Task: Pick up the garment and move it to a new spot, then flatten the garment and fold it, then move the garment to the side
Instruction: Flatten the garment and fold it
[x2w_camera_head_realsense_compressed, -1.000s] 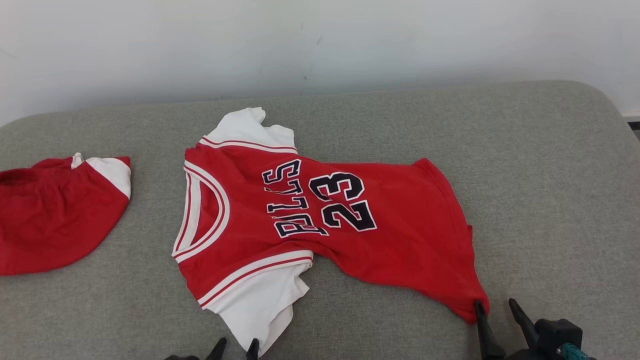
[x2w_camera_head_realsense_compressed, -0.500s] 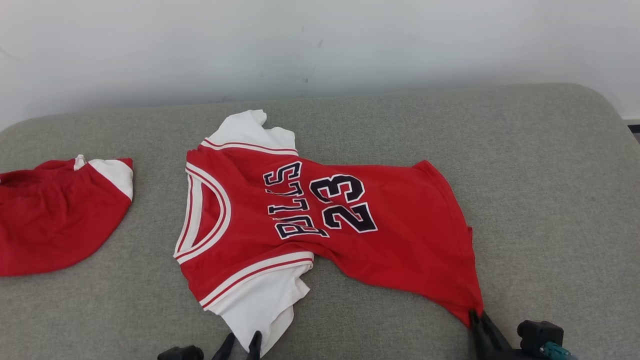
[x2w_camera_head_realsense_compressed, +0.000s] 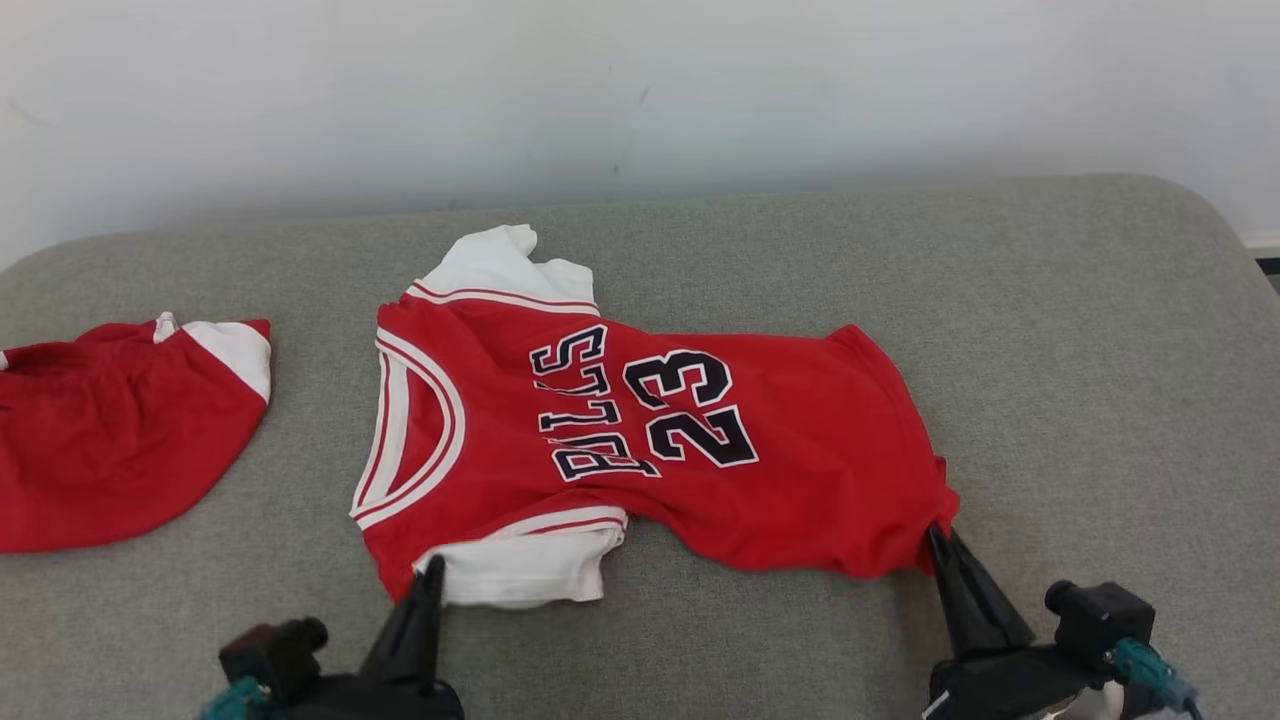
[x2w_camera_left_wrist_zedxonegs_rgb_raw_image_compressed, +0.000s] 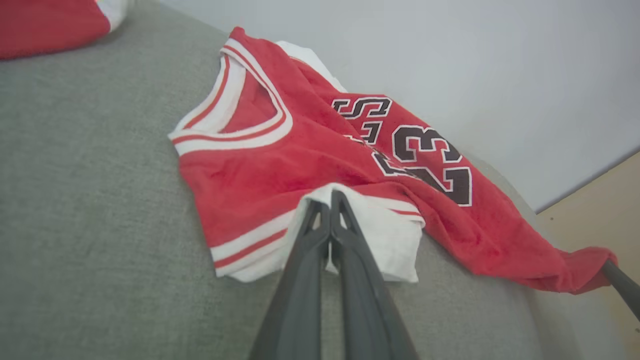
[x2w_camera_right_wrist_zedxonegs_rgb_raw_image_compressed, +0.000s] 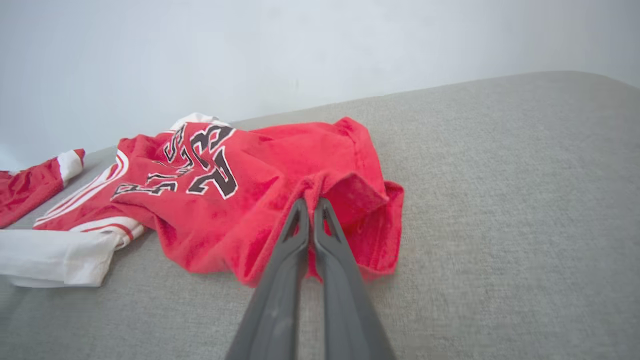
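Table: grey woven fabric top, rounded far corners, far edge near wall.
Wall: plain white, few faint dark scuffs near middle.
Red cloth piece: lying at table's left end, white panel at one corner, small white tab beside it, partly cut by frame edge.
Floor: tan strip past table's end, left wrist view.

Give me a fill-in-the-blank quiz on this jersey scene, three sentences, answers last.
The red jersey bears the number ____.
The left gripper has its jaws shut on the jersey's ____ sleeve.
The right gripper has its jaws shut on fabric coloured ____.
Answers: 23; white; red.
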